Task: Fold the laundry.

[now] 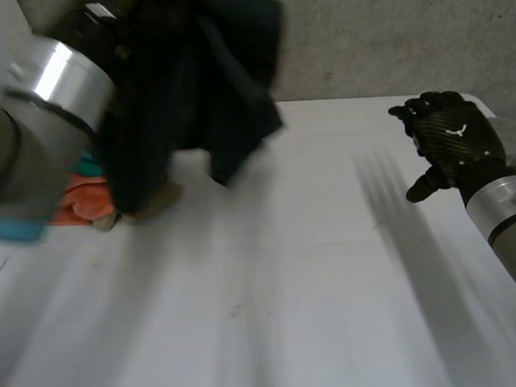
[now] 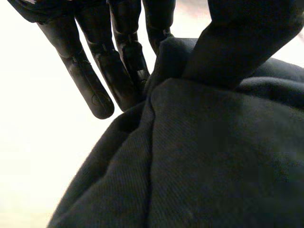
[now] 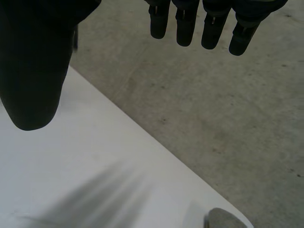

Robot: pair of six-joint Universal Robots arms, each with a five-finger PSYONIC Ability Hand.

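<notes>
left hand (image 2: 121, 61): fingers (image 2: 90, 80) on one side of a bunched fold of the dark garment (image 2: 213, 156), thumb (image 2: 237, 42) pressed into it from the other side. cloth pinched between them, hand closed on it. in the head view the left arm (image 1: 48, 91) is raised over the far left of the white table (image 1: 313, 277), and the garment hangs from the hand in a loose dark mass with its lower ends dangling toward the surface. whether the lowest end touches anything, cannot tell. under the arm, partly behind the hanging cloth, a small heap of other laundry (image 1: 83, 201), orange and teal, lies on the table at its left side. right hand (image 1: 451, 138): well apart from the garment, at the table's far right corner, fingers relaxed and only lightly bent, thumb out to the side, nothing in its grasp. its own wrist view has the fingertips (image 3: 211, 33) in a row with the thumb apart from them, over the table's edge, grey concrete floor (image 3: 213, 104) beyond.
</notes>
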